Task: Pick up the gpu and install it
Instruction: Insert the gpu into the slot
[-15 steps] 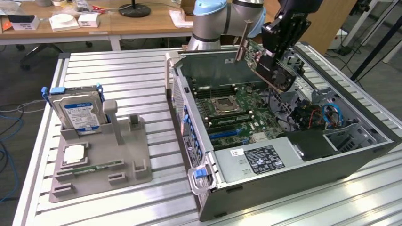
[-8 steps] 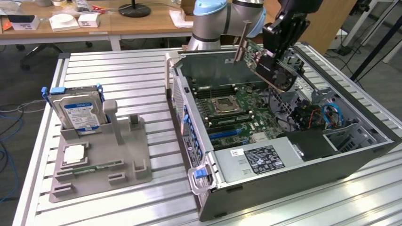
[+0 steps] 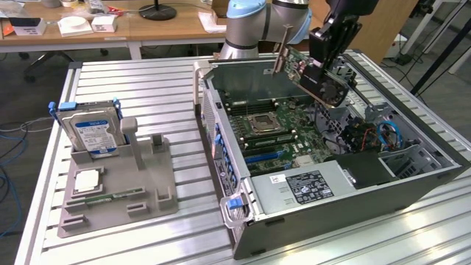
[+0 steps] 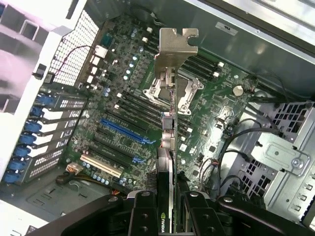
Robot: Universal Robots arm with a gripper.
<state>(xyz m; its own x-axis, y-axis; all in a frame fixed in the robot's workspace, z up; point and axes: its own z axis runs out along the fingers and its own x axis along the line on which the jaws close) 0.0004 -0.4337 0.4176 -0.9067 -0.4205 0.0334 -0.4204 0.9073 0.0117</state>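
Wrist view: the pincer (image 4: 170, 204) clamps the gpu (image 4: 173, 54), held above the motherboard (image 4: 123, 123).

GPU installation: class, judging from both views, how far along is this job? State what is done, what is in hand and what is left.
Done: the gpu is picked up and in the air. In hand: the gripper clamps it, tilted, above the motherboard of the open computer case. Left: the card is not yet seated, and the blue expansion slot is empty.
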